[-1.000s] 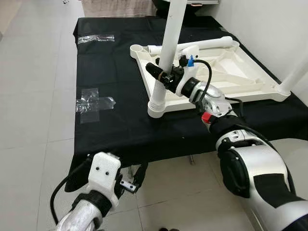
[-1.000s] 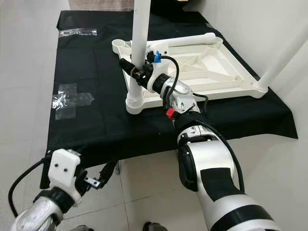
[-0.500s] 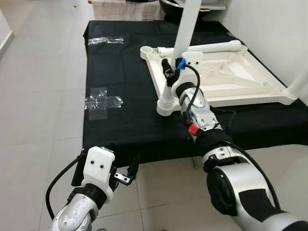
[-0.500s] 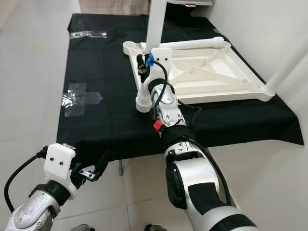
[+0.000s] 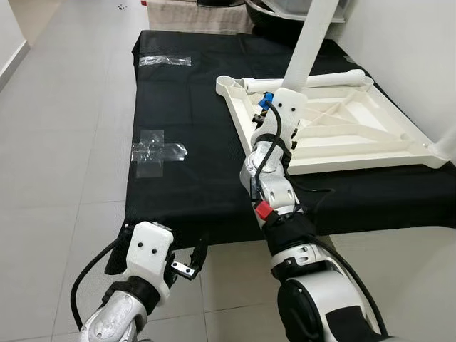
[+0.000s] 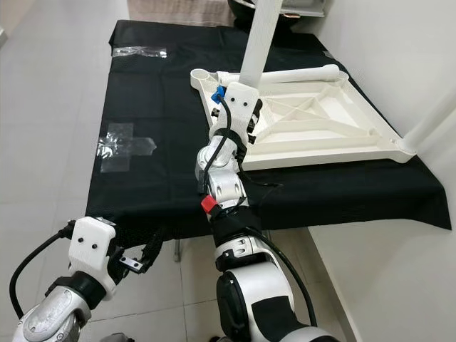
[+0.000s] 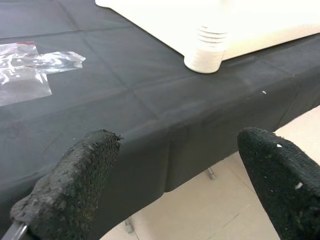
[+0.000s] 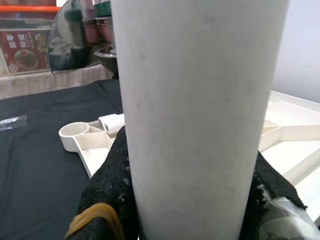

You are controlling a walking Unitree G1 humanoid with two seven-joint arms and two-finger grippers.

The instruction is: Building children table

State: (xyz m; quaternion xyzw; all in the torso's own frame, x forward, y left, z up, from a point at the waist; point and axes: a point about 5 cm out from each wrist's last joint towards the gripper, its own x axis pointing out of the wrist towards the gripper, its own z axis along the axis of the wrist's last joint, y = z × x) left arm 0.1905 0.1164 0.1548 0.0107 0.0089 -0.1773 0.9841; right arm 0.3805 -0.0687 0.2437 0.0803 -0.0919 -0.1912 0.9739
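Right wrist view: the right pincer (image 8: 192,200) clamps a white table leg (image 5: 308,44), stiff, smooth, likely light, low near its socket on the upturned tabletop (image 5: 356,128) far right on the black-draped surface (image 5: 178,178); left pincer (image 7: 165,195) hangs open.

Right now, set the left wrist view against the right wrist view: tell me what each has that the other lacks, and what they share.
Left wrist view: the open left gripper hanging off the table edge, floor tiles below.

Right wrist view: the right gripper shut on the upright white leg, an empty corner socket, a leg lying flat.

Both: the black cloth, clear tape on it, and the white tabletop, upside down.
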